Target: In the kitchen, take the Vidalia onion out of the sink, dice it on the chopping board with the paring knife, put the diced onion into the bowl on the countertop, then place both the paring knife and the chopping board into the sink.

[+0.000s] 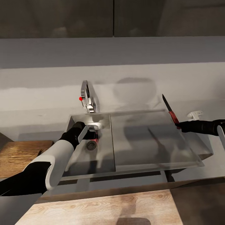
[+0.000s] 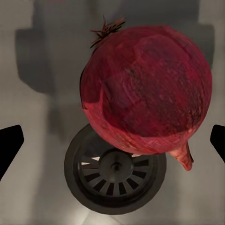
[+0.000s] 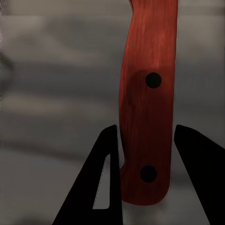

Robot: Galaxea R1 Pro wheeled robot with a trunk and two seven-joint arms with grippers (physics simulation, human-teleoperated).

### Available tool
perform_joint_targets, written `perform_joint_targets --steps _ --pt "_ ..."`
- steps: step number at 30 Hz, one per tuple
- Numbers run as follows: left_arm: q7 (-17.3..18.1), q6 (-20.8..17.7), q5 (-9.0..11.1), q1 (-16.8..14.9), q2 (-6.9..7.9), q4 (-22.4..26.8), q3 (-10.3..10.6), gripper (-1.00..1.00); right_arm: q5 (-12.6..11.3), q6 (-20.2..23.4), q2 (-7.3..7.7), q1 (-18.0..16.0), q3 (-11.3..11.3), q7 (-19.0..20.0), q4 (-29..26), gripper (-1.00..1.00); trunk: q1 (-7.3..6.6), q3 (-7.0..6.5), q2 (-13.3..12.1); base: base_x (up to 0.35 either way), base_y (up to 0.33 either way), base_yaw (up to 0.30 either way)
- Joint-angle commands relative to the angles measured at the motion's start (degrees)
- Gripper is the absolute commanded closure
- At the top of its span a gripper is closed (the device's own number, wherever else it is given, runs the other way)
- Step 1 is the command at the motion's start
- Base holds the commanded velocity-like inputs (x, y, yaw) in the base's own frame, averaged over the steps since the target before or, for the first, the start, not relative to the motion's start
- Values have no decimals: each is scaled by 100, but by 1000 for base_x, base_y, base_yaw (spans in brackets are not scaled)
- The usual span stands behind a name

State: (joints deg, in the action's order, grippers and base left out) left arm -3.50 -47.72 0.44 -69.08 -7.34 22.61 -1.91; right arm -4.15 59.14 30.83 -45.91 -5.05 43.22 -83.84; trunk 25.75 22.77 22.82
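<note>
The pinkish-red Vidalia onion (image 2: 145, 89) lies in the sink basin (image 1: 78, 156) beside the round drain (image 2: 115, 173). My left gripper (image 1: 90, 133) reaches down into the basin and is open; its dark fingertips (image 2: 10, 145) stand wide on either side of the onion, not touching it. Over the right edge of the drainboard (image 1: 147, 140), my right gripper (image 1: 180, 125) is shut on the red handle (image 3: 147, 103) of the paring knife (image 1: 170, 111), whose dark blade points up toward the wall. The chopping board (image 1: 22, 154) lies at the left, partly behind my left arm. The bowl is out of view.
The curved chrome tap (image 1: 88, 97) with its red knob (image 1: 81, 98) stands behind the basin. A small white object (image 1: 194, 115) sits on the grey countertop (image 1: 40, 125) behind my right gripper. A pale wooden surface (image 1: 103, 209) spans the foreground.
</note>
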Motion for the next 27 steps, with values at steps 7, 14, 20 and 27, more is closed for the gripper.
perform_joint_targets --steps 7,14,20,27 --pt "-28 -73 8 -2 -4 6 -20 -100 -42 50 2 -6 -5 224 -1 100 3 10 10 0 0 0" --pt "-28 -95 6 -2 -15 8 -20 -100 -34 50 8 -6 -5 268 -1 100 3 18 10 0 0 0" --pt "-28 -97 8 -1 -15 9 -20 -100 -37 48 51 -6 -5 274 -1 100 3 64 10 0 0 0" --pt "-28 -75 3 0 -6 53 -20 -100 -40 48 159 -6 -5 486 -1 100 3 106 10 0 0 0"
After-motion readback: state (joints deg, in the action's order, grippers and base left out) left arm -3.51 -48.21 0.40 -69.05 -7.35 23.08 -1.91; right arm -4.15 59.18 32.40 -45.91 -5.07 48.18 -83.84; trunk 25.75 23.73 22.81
